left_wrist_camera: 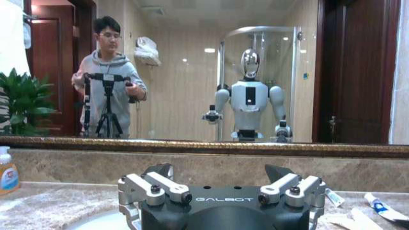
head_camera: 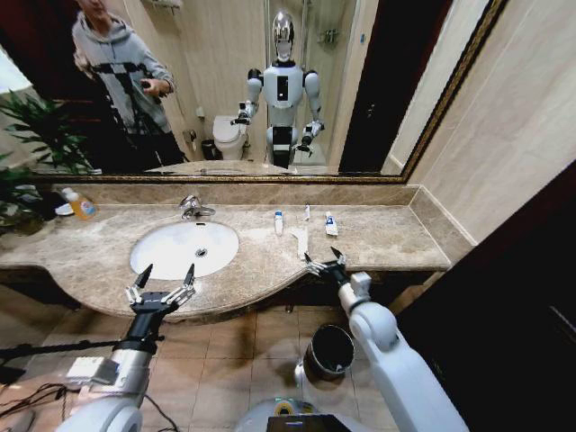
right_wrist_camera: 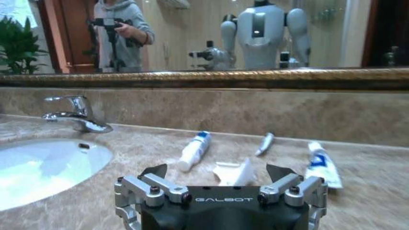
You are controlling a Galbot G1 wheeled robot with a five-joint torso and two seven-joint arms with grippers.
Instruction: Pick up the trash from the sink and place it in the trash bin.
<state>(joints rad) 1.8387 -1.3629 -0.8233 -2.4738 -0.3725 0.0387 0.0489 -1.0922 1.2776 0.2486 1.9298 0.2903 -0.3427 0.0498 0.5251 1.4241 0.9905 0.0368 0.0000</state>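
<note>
- Grippers first: I am seeing my right gripper [head_camera: 325, 264] hovering over the front edge of the counter [head_camera: 378, 236], fingers spread wide and holding nothing.
- I am seeing my left gripper [head_camera: 165, 283] hanging just off the front lip of the counter, in front of the sink [head_camera: 157, 256], fingers likewise spread apart and empty.
- Below and slightly behind the right gripper, the trash bin [head_camera: 329, 350] is standing on the tiled floor [head_camera: 234, 351], right beside that arm.
- Just ahead of the right gripper's fingertips, a flat white packet [right_wrist_camera: 234, 172] is lying on the marble; I am reading it as crumpled, not touched by the fingers.
- Farther ahead and toward the basin side, a white tube with a blue cap [right_wrist_camera: 194, 150] is lying on its side.
- Straight ahead, beyond the packet, a thin white stick [right_wrist_camera: 265, 143] is resting near the back wall.
- Ahead and to the outer side, a second white tube with blue marks [right_wrist_camera: 321, 163] is lying flat.
- Beyond the left gripper, the chrome faucet [head_camera: 192, 208] is sitting behind the basin, and an orange-yellow soap bottle [head_camera: 80, 204] is standing far off to that gripper's outer side.
</note>
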